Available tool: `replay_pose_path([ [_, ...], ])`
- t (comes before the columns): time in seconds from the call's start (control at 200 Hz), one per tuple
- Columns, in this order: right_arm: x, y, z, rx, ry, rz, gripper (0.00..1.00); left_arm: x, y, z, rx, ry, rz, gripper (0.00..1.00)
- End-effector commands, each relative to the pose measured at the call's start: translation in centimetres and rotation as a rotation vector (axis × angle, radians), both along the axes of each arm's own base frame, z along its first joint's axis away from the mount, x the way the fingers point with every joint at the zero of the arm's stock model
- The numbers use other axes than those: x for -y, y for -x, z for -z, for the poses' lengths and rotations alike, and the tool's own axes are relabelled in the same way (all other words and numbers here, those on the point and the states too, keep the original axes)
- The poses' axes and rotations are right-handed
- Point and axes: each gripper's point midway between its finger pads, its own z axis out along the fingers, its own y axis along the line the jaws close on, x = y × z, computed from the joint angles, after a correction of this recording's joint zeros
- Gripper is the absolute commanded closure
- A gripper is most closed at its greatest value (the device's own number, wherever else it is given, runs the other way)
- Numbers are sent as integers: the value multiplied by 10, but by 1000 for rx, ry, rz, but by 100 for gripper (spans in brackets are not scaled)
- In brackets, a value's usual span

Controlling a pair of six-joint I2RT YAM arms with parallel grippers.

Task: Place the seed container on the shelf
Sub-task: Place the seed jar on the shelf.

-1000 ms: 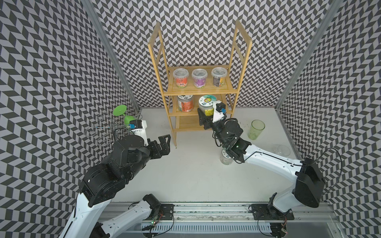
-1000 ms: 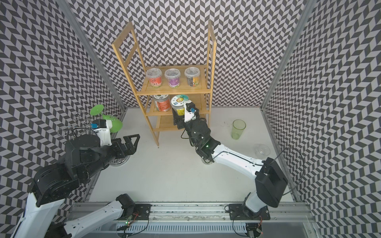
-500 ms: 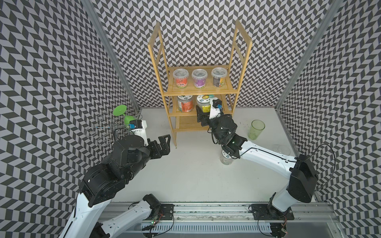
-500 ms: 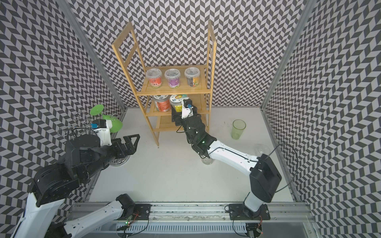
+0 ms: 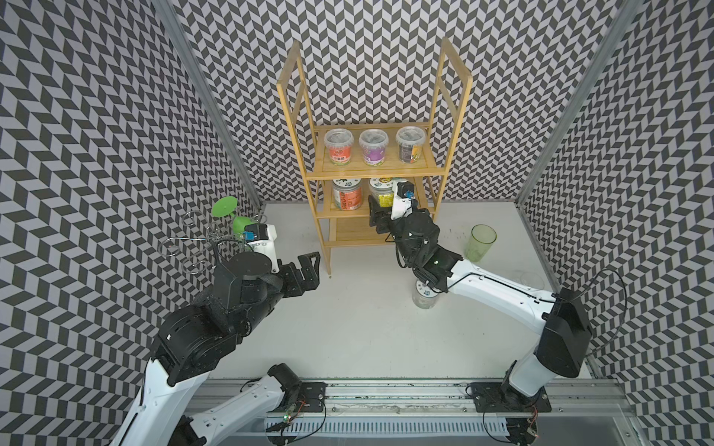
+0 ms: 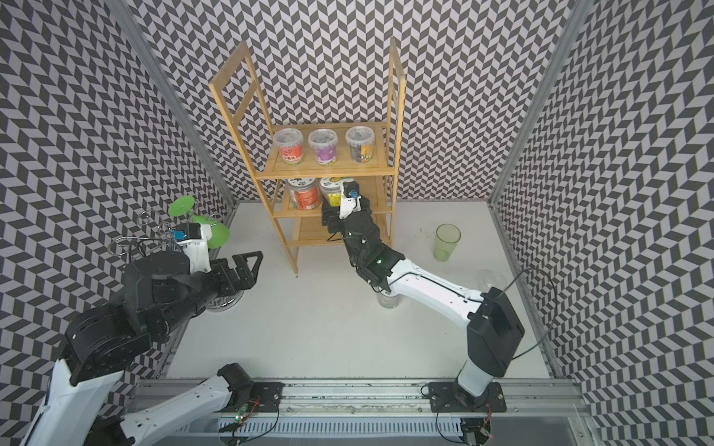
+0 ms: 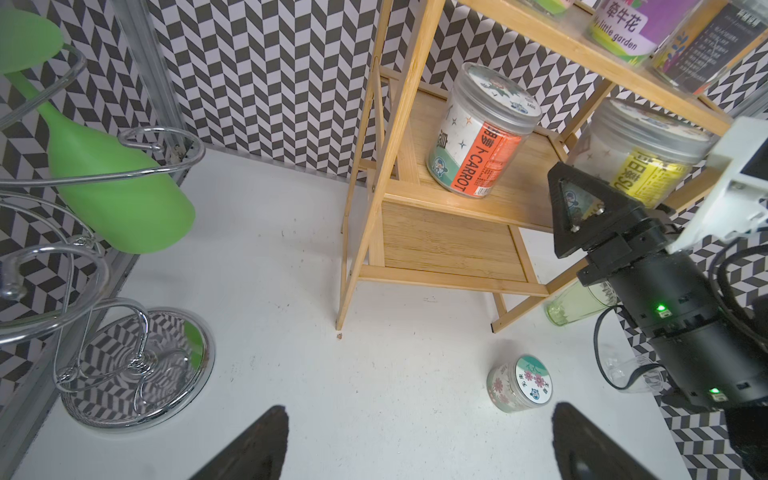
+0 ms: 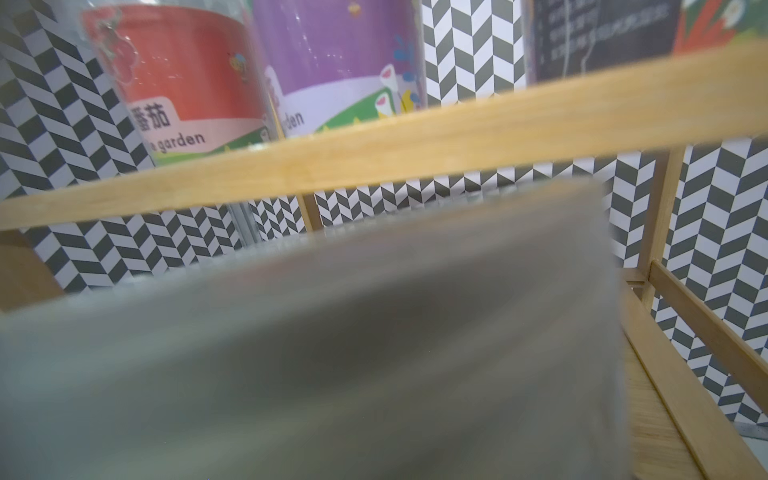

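The shelf [image 5: 371, 174] [image 6: 324, 174] is a tall bamboo rack at the back wall. The seed container [image 5: 382, 193] [image 6: 331, 190], a clear jar with a yellow label, is at the shelf's middle tier, right of an orange carrot jar [image 5: 346, 195]. My right gripper [image 5: 386, 206] [image 6: 337, 208] is shut on it from the front. In the left wrist view the seed container [image 7: 640, 153] sits over the middle board; whether it rests there I cannot tell. Its blurred lid [image 8: 332, 332] fills the right wrist view. My left gripper [image 5: 309, 266] [image 7: 417, 415] hangs open and empty, left of the shelf.
Three tubs [image 5: 373, 146] stand on the upper tier. On the table are a small flower-lidded jar [image 5: 424, 295] [image 7: 521, 384] under my right arm, a green tumbler [image 5: 480, 243] and a clear cup [image 5: 531, 278]. A chrome wire stand [image 5: 201, 247] with a green glass is at the left.
My right arm has carried the seed container a little further back into the shelf's middle tier. The left arm has not moved.
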Motion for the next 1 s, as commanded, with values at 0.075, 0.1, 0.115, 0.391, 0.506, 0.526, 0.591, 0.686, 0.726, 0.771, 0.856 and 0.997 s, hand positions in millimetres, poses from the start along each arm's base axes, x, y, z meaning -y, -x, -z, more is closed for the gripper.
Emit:
replay_pose_path([
  [0.075, 4, -6, -5, 0, -34, 36, 27, -2, -1, 1, 8, -14, -5, 0],
  [0.1, 4, -7, -3, -4, -30, 40, 26, -3, 0, 1, 8, -14, -6, 0],
  [0.115, 4, -7, -2, -7, -30, 40, 26, -3, 0, 1, 9, -14, -5, 0],
  [0.391, 2, -11, 9, -24, -28, 51, 24, -4, 0, 2, 8, -20, -6, 0],
  [0.506, 2, -12, 12, -30, -29, 52, 22, -4, 0, 2, 7, -26, -6, 0],
  [0.526, 2, -12, 13, -31, -29, 52, 22, -4, 0, 2, 8, -27, -5, 1],
  [0.591, 3, -13, 14, -32, -28, 53, 20, -4, 0, 3, 7, -31, -4, 0],
  [0.686, 4, -14, 16, -35, -25, 56, 17, -3, -1, 4, 6, -38, -1, 1],
  [0.726, 4, -14, 15, -35, -26, 56, 17, -3, -1, 4, 6, -41, -1, 0],
  [0.771, 4, -14, 16, -35, -26, 55, 15, -2, -2, 5, 5, -44, 1, 1],
  [0.856, 4, -15, 16, -36, -21, 54, 13, -2, -3, 5, 6, -49, 3, 1],
  [0.997, 4, -15, 18, -40, -18, 54, 10, -1, -4, 6, 7, -58, 7, 0],
])
